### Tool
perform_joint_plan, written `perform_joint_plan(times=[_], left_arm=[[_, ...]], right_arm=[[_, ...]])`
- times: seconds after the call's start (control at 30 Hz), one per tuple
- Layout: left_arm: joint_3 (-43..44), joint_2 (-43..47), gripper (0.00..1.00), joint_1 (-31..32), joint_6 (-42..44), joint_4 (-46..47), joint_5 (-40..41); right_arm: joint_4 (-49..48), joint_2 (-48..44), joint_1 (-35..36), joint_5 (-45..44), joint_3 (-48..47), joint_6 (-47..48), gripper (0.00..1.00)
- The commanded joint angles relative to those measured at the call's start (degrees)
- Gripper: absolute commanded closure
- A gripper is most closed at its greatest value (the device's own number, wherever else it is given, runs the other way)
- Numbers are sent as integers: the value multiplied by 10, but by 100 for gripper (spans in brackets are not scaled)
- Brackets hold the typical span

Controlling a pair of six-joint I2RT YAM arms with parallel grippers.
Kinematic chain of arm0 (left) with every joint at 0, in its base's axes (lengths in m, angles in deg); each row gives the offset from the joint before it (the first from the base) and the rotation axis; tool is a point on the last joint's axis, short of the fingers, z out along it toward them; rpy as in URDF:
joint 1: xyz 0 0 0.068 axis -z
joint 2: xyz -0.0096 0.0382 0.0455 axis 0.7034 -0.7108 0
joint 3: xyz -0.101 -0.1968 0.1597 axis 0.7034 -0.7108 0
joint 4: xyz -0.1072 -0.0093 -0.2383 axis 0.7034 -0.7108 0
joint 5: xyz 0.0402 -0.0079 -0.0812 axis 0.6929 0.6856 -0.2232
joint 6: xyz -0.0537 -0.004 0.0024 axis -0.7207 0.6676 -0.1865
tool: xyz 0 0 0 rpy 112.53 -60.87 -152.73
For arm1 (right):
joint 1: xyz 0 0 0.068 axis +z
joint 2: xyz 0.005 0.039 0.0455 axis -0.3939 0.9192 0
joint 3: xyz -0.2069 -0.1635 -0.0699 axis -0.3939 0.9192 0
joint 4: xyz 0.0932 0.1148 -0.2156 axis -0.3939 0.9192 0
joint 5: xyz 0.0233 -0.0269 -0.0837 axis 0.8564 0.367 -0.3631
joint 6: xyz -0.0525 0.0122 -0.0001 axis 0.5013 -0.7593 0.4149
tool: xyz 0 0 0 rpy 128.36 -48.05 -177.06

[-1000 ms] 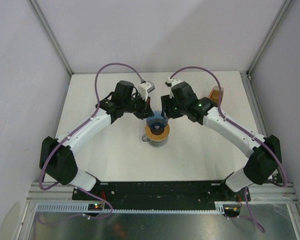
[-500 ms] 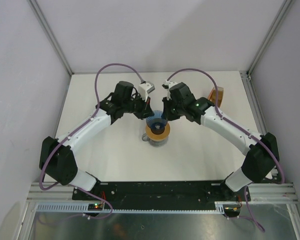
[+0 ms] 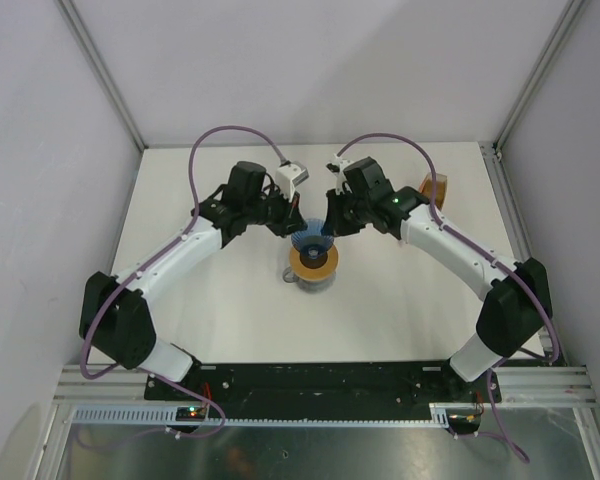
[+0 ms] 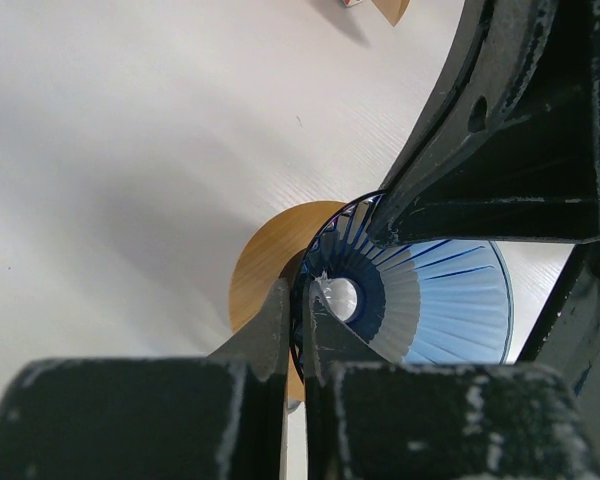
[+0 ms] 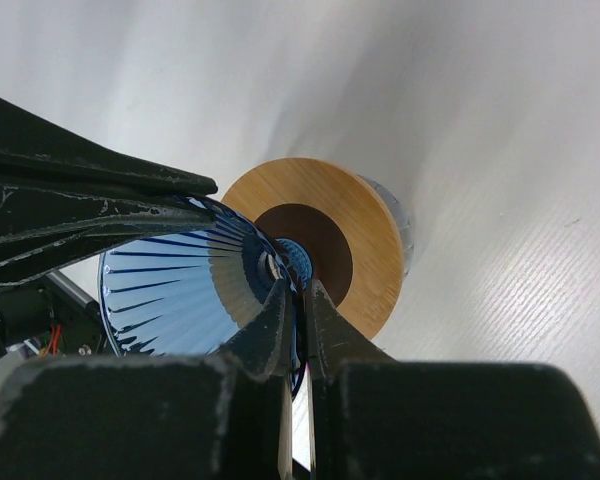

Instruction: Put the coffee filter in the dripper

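Right arm [image 3: 450,252] drawn inward, both jaws clamped on dripper [image 4: 450,295] rim, shown by wrist views only

My white table [image 3: 230,300] filled the middle of the overhead frame. A glass jug [image 5: 400,230] capped by a brown ring [image 3: 314,262] stood at its centre. An orange-brown filter stack [image 3: 433,187] sat toward the upper right.

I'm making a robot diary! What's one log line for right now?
left gripper: shut on dripper | right gripper: shut on dripper | dripper: by wooden ring, no filter inside
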State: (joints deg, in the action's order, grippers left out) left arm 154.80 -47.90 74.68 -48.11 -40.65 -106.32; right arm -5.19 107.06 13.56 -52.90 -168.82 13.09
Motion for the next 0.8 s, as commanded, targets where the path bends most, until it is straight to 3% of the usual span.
perform_joint_plan(times=[0.0, 0.77], left_arm=[[-19, -39, 100, -1, 23, -70, 3], [-102, -19, 100, -6, 64, -69, -30]], right_arm=[[47, 46, -7, -17, 13, -5, 100], [45, 48, 14, -64, 45, -3, 100]])
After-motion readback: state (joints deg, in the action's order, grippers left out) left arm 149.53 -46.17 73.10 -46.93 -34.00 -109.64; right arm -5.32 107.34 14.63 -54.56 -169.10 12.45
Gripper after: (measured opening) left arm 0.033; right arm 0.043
